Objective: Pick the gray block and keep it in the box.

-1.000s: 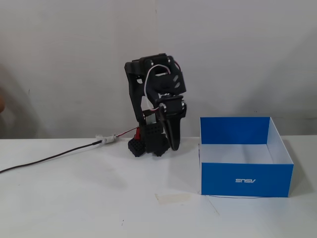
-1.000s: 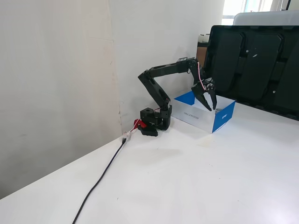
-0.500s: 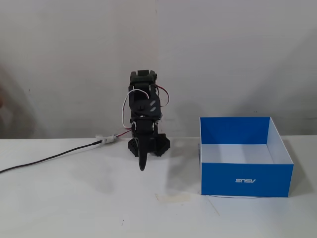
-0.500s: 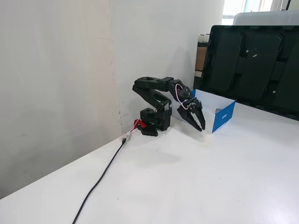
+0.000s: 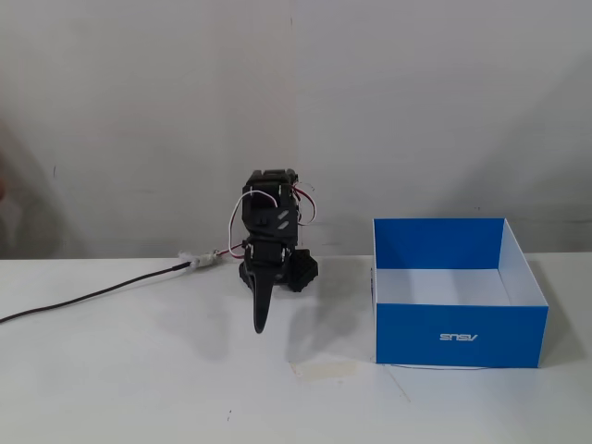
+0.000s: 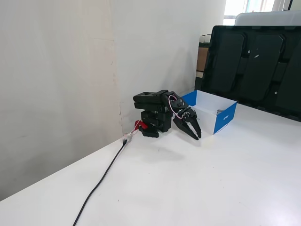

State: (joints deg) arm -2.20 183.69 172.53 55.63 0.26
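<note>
The blue box (image 5: 462, 335) stands open-topped on the white table, right of the arm; in the other fixed view it (image 6: 225, 119) sits just behind the gripper. The gray block does not show on the table. A small gray spot (image 6: 217, 111) shows inside the box at its near wall; I cannot tell if it is the block. In the front fixed view the box's front wall hides the near part of its floor. The arm is folded low at its base. My gripper (image 5: 261, 326) points down, tips just above the table, jaws together and empty; it also shows in the side fixed view (image 6: 198, 137).
A pale patch of tape (image 5: 324, 368) lies on the table left of the box's front corner. A black cable (image 5: 92, 296) runs left from the arm base. A large dark screen (image 6: 256, 66) stands behind the box. A wall is close behind the arm.
</note>
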